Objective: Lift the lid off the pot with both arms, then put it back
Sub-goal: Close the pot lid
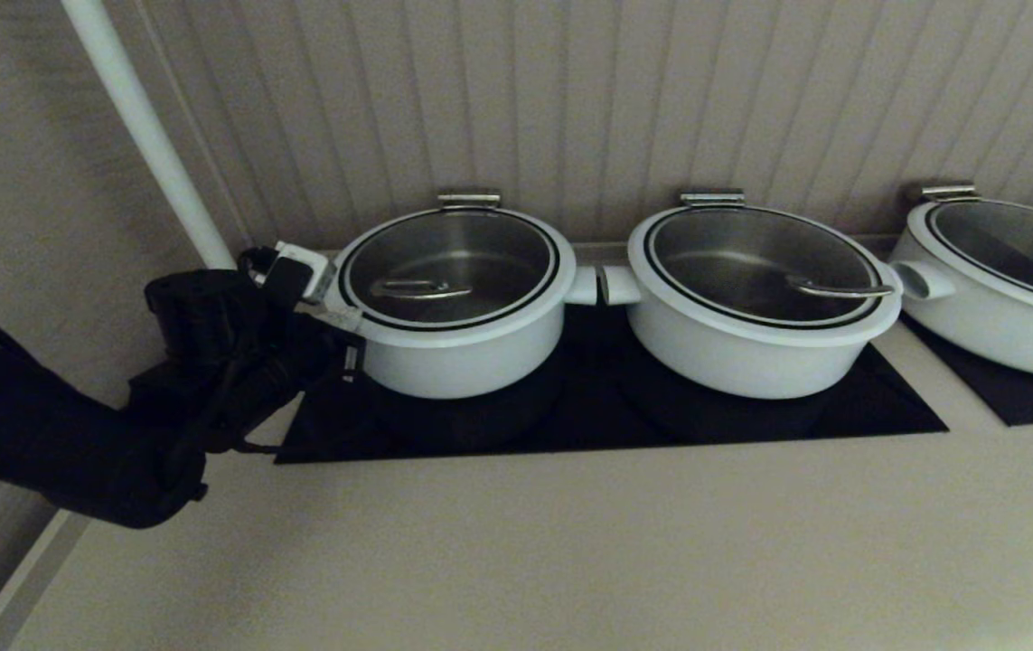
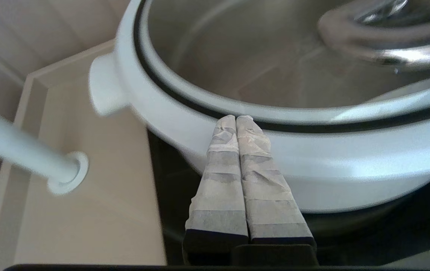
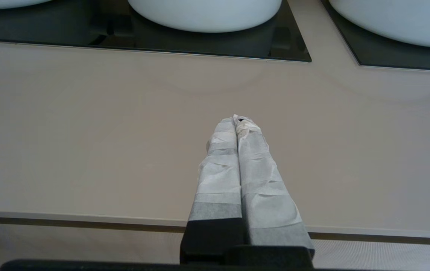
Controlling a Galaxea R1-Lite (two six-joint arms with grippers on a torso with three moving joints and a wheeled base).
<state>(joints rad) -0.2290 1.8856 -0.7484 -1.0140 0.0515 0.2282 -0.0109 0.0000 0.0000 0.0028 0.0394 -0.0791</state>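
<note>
The pot [image 1: 462,354] is the leftmost white pot on the black cooktop. The glass lid [image 1: 480,253] sits closed on it, its steel loop handle [image 1: 419,289] lying toward the left. My left gripper [image 1: 342,315] is shut and empty, its white-wrapped tips touching the pot's left rim. In the left wrist view the gripper [image 2: 236,118] rests against the white rim [image 2: 331,150] just below the lid's black ring, with the lid [image 2: 260,67], loop handle [image 2: 380,52] and stub handle [image 2: 104,90] visible. My right gripper [image 3: 236,119] is shut and empty above the counter, out of the head view.
A wider white pot [image 1: 751,344] stands in the middle and another [image 1: 1004,316] at the right, both lidded. A white pole [image 1: 145,136] rises at the back left by the wall. Beige counter [image 1: 570,542] lies in front of the cooktop [image 1: 606,416].
</note>
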